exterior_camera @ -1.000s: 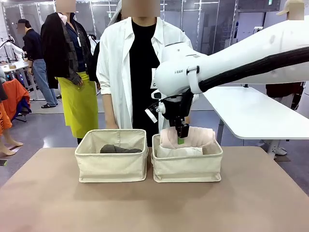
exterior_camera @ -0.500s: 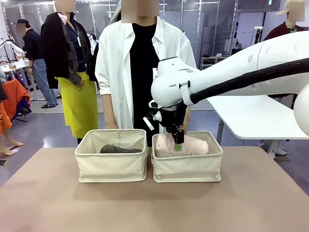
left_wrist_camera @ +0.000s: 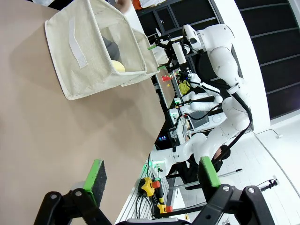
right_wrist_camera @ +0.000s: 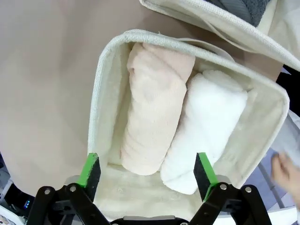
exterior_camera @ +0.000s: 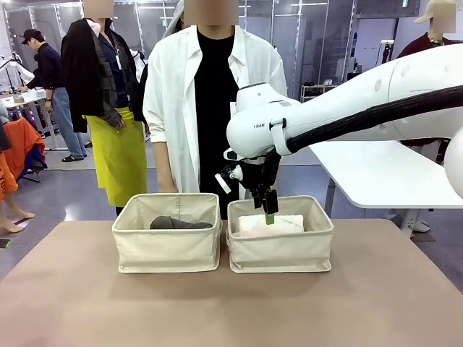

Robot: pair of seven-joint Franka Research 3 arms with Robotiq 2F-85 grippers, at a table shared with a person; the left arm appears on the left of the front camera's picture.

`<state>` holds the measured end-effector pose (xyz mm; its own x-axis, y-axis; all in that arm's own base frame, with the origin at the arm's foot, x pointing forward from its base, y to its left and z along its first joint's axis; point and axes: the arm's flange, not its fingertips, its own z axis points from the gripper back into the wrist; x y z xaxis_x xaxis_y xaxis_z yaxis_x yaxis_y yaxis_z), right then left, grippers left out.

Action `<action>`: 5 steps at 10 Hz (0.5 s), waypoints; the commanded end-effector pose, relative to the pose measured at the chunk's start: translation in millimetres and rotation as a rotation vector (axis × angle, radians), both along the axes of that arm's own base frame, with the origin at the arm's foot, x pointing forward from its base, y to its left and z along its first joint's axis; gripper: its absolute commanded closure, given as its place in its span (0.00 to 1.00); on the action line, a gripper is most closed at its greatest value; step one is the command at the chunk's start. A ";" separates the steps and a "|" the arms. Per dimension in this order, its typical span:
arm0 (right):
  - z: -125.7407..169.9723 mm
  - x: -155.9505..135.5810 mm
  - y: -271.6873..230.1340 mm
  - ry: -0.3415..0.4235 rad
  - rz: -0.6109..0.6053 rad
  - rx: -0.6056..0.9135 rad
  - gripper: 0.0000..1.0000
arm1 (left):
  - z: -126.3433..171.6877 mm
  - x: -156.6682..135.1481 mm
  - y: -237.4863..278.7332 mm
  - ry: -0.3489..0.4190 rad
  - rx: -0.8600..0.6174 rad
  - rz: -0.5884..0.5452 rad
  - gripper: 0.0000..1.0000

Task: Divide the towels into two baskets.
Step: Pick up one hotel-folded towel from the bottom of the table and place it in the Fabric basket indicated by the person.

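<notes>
At left of centre, left basket (exterior_camera: 167,242) with grey towel (exterior_camera: 179,223) and yellow towel (left_wrist_camera: 117,66) inside; just right, close beside it, right basket (exterior_camera: 281,243) with pink towel (right_wrist_camera: 154,104) and white towel (right_wrist_camera: 203,130) side by side, under right gripper (exterior_camera: 269,214), fingers spread, empty; left gripper (left_wrist_camera: 152,176) likewise open above bare table (exterior_camera: 231,307).

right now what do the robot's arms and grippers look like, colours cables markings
The right arm is glossy white and rounded, with a black cable bundle along it and small dark lettering on the wrist housing. Its right gripper is black with green pads. The left gripper matches: black linkage fingers tipped with green pads.
</notes>
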<state>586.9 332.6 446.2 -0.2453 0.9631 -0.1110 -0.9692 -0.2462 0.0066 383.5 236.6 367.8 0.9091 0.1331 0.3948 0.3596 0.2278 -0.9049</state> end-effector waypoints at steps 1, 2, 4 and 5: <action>6.7 -30.8 -28.0 -0.022 -0.053 -0.014 0.00 | 3.8 -3.9 0.8 -0.011 0.008 -0.003 0.00; 0.0 0.0 0.0 0.000 0.000 0.000 0.00 | 3.8 -3.9 0.8 -0.011 0.008 -0.003 0.00; 0.0 0.0 0.0 0.000 0.000 0.000 0.00 | 3.8 -3.9 0.8 -0.011 0.008 -0.003 0.00; 0.0 0.0 0.0 0.000 0.000 0.000 0.00 | 3.8 -3.9 0.8 -0.011 0.008 -0.003 0.00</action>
